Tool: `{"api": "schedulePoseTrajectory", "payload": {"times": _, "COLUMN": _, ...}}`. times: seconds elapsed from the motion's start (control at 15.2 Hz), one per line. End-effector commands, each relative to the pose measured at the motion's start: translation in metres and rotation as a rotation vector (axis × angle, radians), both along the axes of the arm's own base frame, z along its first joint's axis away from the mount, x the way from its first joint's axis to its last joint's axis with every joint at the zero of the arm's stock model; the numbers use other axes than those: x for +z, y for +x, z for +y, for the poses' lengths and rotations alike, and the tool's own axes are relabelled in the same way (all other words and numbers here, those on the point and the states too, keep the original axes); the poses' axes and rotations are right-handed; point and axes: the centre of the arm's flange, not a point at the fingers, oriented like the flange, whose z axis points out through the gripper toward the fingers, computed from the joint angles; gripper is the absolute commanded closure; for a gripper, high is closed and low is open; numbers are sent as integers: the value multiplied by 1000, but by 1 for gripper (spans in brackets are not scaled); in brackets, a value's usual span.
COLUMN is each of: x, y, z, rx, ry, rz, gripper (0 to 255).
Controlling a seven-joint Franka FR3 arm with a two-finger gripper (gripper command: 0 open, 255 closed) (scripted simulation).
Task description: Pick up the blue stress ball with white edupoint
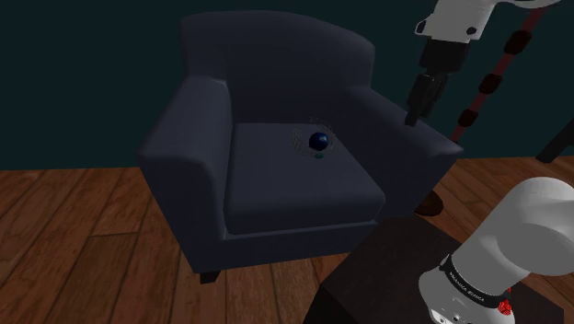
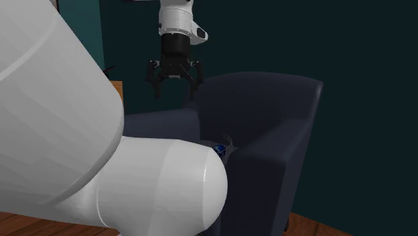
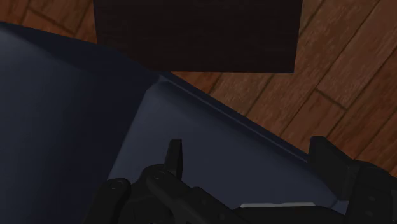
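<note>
– Gripper (image 1: pixel 414 110), shoulder view?
– Hanging off the raised arm above the armchair's (image 1: pixel 276 198) armrest edge; blue ball (image 1: pixel 319 141) sits apart, near the seat's back corner.
– Second exterior view?
– Fingers (image 2: pixel 157 86) spread, empty, with open air around.
– Wrist view?
– Armrest edge below, wood floor (image 3: pixel 331 76) beyond.

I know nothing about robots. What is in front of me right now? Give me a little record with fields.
armchair: dark blue, on a wooden floor
ball: dark blue, on the seat cushion
tool: black, open, empty, above the armrest at the shoulder view's right
contact: none, tool apart from ball
</note>
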Motion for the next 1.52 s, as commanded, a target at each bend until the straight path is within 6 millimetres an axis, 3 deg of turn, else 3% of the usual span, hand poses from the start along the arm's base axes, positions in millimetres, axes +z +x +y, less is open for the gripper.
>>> {"api": "schedulePoseTrajectory", "payload": {"times": 0.0, "x": 0, "y": 0, "z": 0, "rx": 0, "ry": 0, "rz": 0, "gripper": 0}}
{"api": "schedulePoseTrajectory", "payload": {"times": 0.73, "x": -106, "y": 66, "z": -12, "rx": -25, "ry": -97, "rz": -201, "gripper": 0}}
{"api": "schedulePoseTrajectory", "payload": {"times": 1.45, "x": -194, "y": 150, "z": -34, "rx": -49, "ry": -194, "rz": -402, "gripper": 0}}
